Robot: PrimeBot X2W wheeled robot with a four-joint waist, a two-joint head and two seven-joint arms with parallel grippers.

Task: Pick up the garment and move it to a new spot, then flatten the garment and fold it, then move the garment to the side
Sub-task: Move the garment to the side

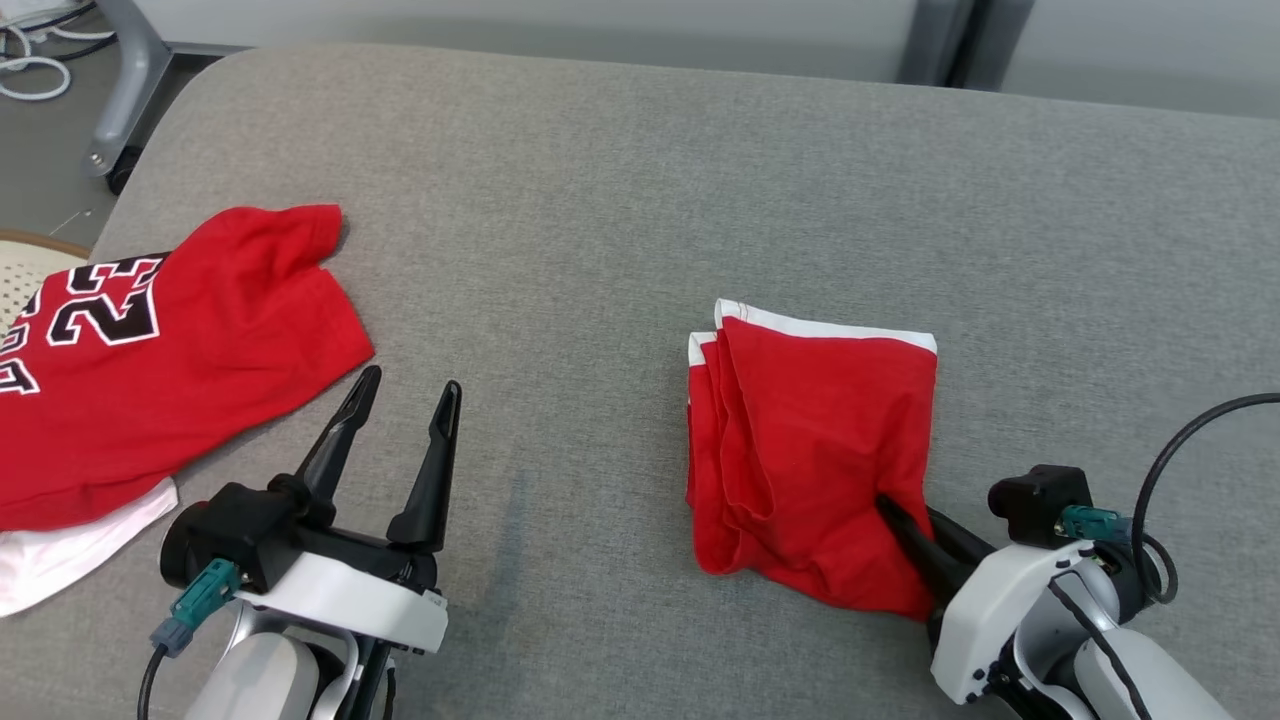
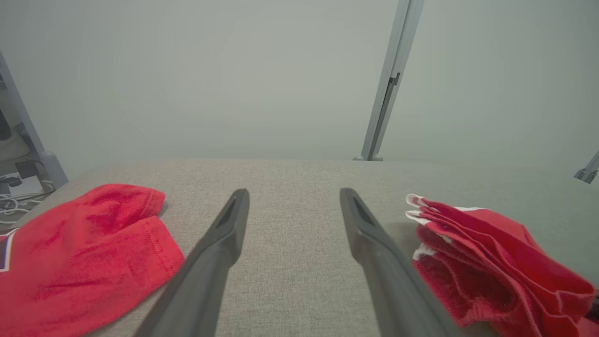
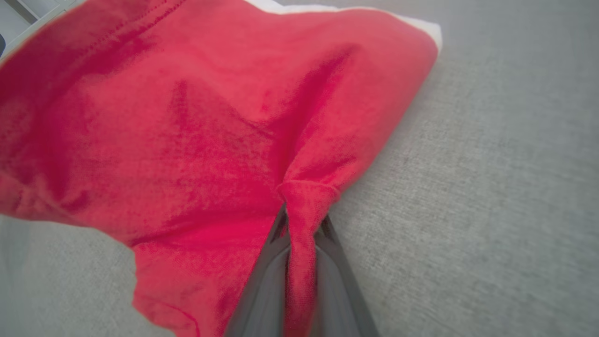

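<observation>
The grey fabric-topped desk [image 1: 640, 180] is bare across its upper half and centre. Its far edge runs along the top of the frame, with a rounded corner at upper left. A red numbered jersey [image 1: 150, 370] lies at the left edge. The garment [image 1: 820, 430], red with white trim and folded into a rough rectangle, lies right of centre. The right pincer [image 1: 890, 515] is clamped on a bunched fold at its lower right corner. The left pincer [image 1: 412, 382], at lower left, stands spread wide between jersey and garment, touching neither.
</observation>
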